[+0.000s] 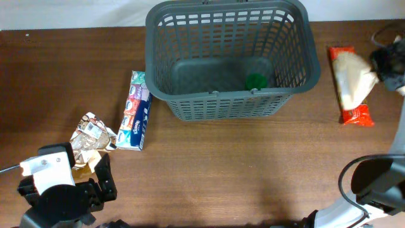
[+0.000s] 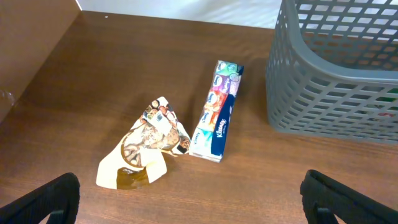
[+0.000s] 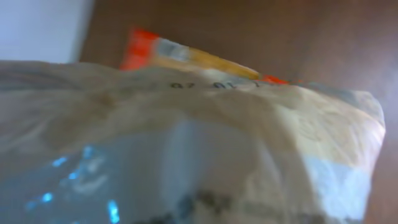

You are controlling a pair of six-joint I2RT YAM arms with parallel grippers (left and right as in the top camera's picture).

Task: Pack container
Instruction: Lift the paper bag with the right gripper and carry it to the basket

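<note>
Dark grey plastic, slotted on every wall, the container (image 1: 190, 44) stands at the top centre of the overhead frame on a brown wooden worktop (image 1: 240, 164), a small green object (image 1: 256, 81) lying on its solid base near the front right corner. Just left of the container, a long tissue pack (image 1: 136, 111) lies flat, and at that pack's lower left a crumpled packet (image 1: 92, 134) touches or nearly touches it. At the lower left of the overhead frame the left arm sits high over the worktop; its wrist view shows the left tool (image 2: 186, 202) spread wide and holding nothing, one dark fingertip in each bottom corner, with the crumpled packet, the tissue pack and the container's lattice wall ahead of it. At the right edge of the overhead frame, well apart from the container, a red-edged packet (image 1: 351, 88) lies on the worktop, and the right tool (image 1: 385, 62) is pressed together at its upper right, holding a separate pale packet in the air. The right wrist view is filled by that pale crinkled film, blurred and very close, with an orange-red strip showing behind; the fingers themselves cannot be made out there.
</note>
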